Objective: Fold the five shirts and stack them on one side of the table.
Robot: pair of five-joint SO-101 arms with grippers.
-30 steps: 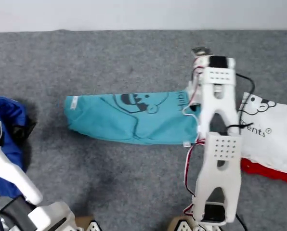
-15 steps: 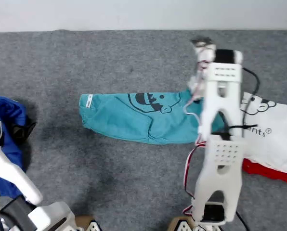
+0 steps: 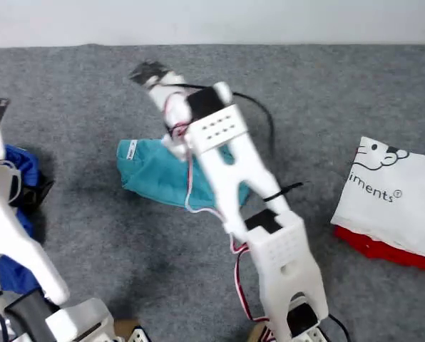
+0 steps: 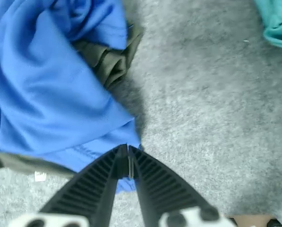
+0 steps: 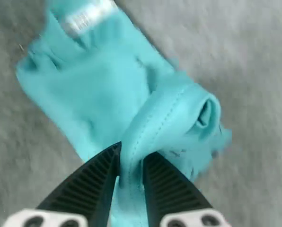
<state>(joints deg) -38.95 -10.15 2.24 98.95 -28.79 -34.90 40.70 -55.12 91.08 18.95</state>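
Note:
A teal shirt [image 3: 145, 177] lies bunched left of the table's middle. My right gripper [image 3: 174, 142] is over it, shut on a raised fold of the teal shirt [image 5: 145, 118]; its black fingers [image 5: 101, 182] pinch the hem, and the right gripper [image 5: 130, 158] holds that fold above the rest. At the left edge a crumpled blue shirt [image 3: 13, 171] rests on a dark olive shirt [image 3: 36, 191]. My left gripper [image 4: 128, 158] is shut, its tips at the hem of the blue shirt [image 4: 51, 94]. On the right, a folded white shirt [image 3: 398, 192] sits on a red shirt [image 3: 383, 251].
Grey carpet [image 3: 341, 92] covers the table. The left arm [image 3: 13, 242] stands at the near left, beside the blue shirt. In the left wrist view the olive shirt [image 4: 110, 64] pokes out from under the blue one, and a teal corner [image 4: 278, 23] lies farther off.
The right arm swung left across the table, carrying the teal shirt's right end over its left half. The shirt now covers far less table. The left arm's upper part came into view.

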